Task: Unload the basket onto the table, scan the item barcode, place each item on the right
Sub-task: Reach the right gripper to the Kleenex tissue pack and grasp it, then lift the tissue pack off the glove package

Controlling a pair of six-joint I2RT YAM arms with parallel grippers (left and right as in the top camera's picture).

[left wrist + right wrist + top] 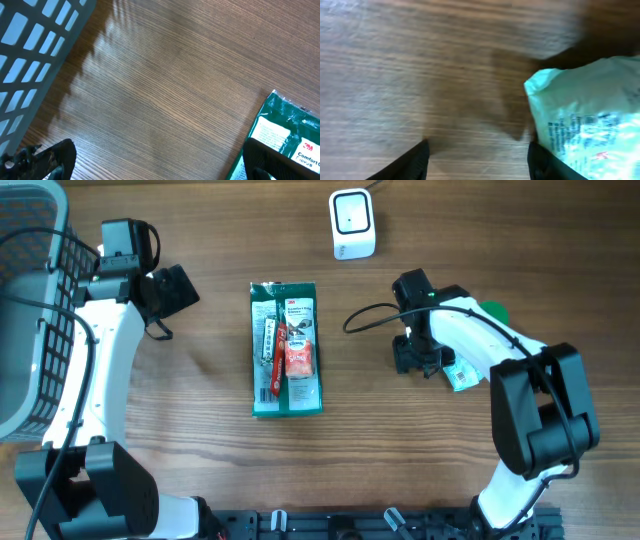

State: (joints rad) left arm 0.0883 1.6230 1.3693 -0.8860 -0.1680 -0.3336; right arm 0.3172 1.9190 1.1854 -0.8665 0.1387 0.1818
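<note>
Jaws: right gripper (477, 152) parted over bare wood, holding nothing; left gripper (157, 152) wide open. The pale green packet (585, 115) sits just beside the right jaws, at 3 o'clock. We judge pick-up pending: shift over it, close, then carry to the white scanner (352, 224) at 11 o'clock.

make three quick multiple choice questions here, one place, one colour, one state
1. Where is the white scanner? A on the table, beyond the middle pack from the robot; B on top of the pack; C at the near edge.
2. The middle pack's main colour? A blue; B yellow; C green.
3. The left gripper is: A shut on the pack; B open, empty; C shut, empty.
Answers: 1 A, overhead shows it past the pack's top end; 2 C, its wrapper is green; 3 B, its fingers stand apart over bare wood.
</note>
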